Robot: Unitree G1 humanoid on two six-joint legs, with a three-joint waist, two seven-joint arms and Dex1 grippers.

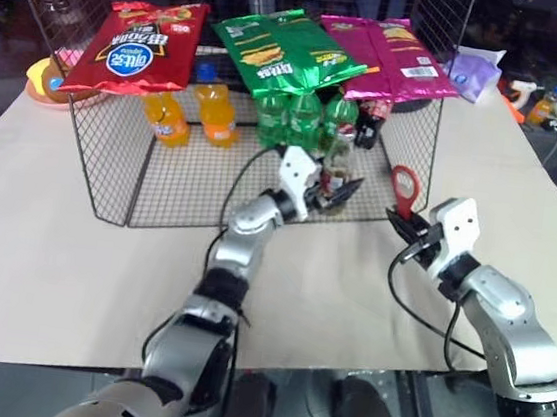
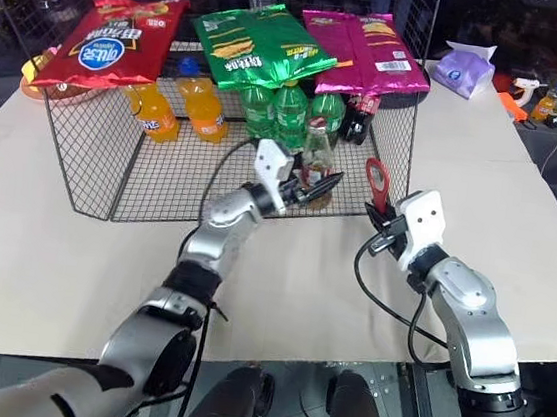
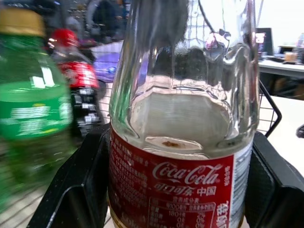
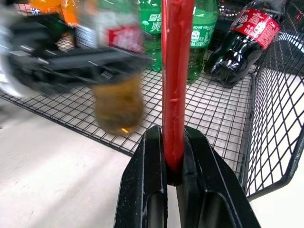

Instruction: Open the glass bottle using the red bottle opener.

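Nearest, the right gripper (image 2: 379, 223) is clenched on the handle of the red bottle opener (image 2: 375, 187), head standing up at about 12 o'clock from the fingers, its flat side edge-on in the right wrist view. Just past it, at roughly 9 o'clock from the opener, the left gripper (image 1: 333, 192) has its black fingers (image 3: 71, 199) on both sides of the glass bottle (image 2: 316, 155) at label height; grasping it by the look of things, w/ the bottle upright near the front opening of the wire basket (image 1: 112, 164). Risks, as I judge them: grip sits low on smooth glass, so levering at the cap could tip or twist the bottle out; the opener is pinched by a thin handle only & could rotate in the jaws under load; the bottle looks blurred in the right wrist view, so it's prob moving and lining up the hole w/ the cap may miss. Foam or spill is possible if it tilts. Contents: the glass bottle has amber liquid low down, upper part clear, cap on. Farther in the basket: green bottles (image 2: 275, 110) at 12 o'clock from the glass one, a dark cola bottle (image 4: 244, 38) beside them, orange bottles (image 1: 190, 116) towards 10 o'clock. Snack bags (image 1: 281, 50) lie across the basket's top at the far side.
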